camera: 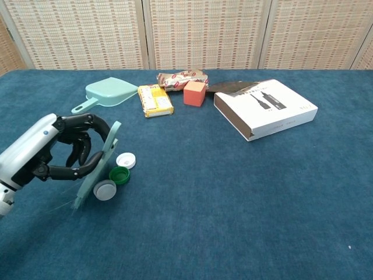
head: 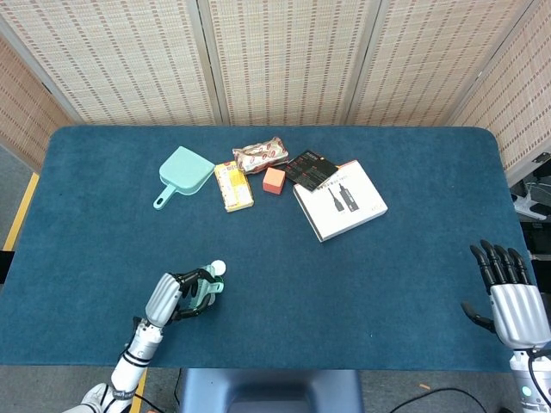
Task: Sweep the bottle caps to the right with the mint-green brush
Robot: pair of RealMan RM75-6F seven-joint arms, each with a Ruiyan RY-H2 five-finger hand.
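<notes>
Mint-green brush (camera: pixel 98 168) is gripped in the left hand (camera: pixel 55 153) near the table's (camera: pixel 245 198) near-left edge, blade tilted, bristles low against the cloth. Three bottle caps lie just right of it: grey-white cap (camera: pixel 105 189) touching the brush, green cap (camera: pixel 120 174) beside it, white cap (camera: pixel 125 160) farther back. Right hand (head: pixel 512 294) rests at the near-right corner, fingers apart, holding nothing. Matching dustpan (camera: pixel 109 94) lies far left

Mint-green brush (camera: pixel 99 169) tilted, bristles down, just left of the three bottle caps (camera: pixel 119 175)
</notes>
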